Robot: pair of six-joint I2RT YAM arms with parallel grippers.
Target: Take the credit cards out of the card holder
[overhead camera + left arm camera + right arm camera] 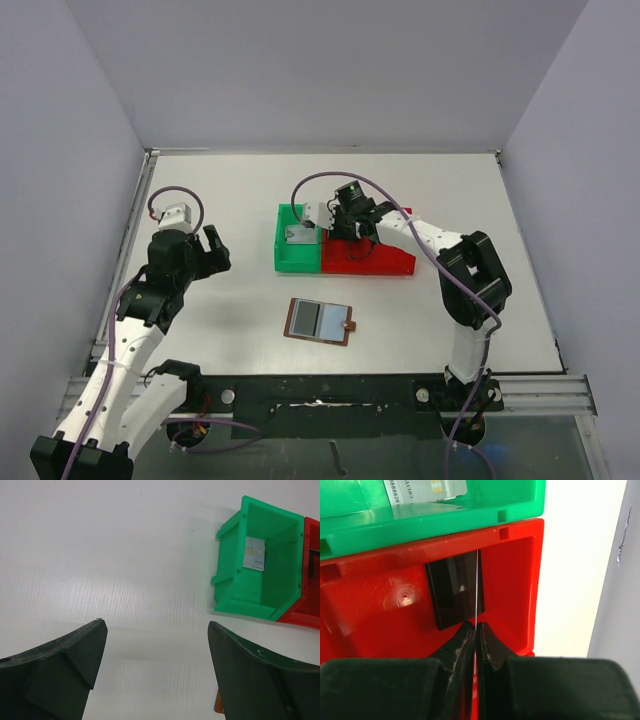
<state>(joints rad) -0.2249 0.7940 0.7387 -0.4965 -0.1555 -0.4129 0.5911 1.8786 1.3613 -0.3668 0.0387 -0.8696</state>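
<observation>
Right gripper (476,628) clamped on edge-on card (477,580) over red bin (370,612); left gripper (155,627) released. Black card (451,592) and silver card (427,490) are binned; card holder (320,321), 6 o'clock of bins, looks empty.

The right gripper (476,627) pinches a thin card (477,587) edge-on above a red plastic bin (515,580). Just ahead-left of its fingertips lies a black rectangular plastic card (451,592). Beyond, a green plastic bin (445,522) holds a silver-grey plastic card (425,490).
</observation>
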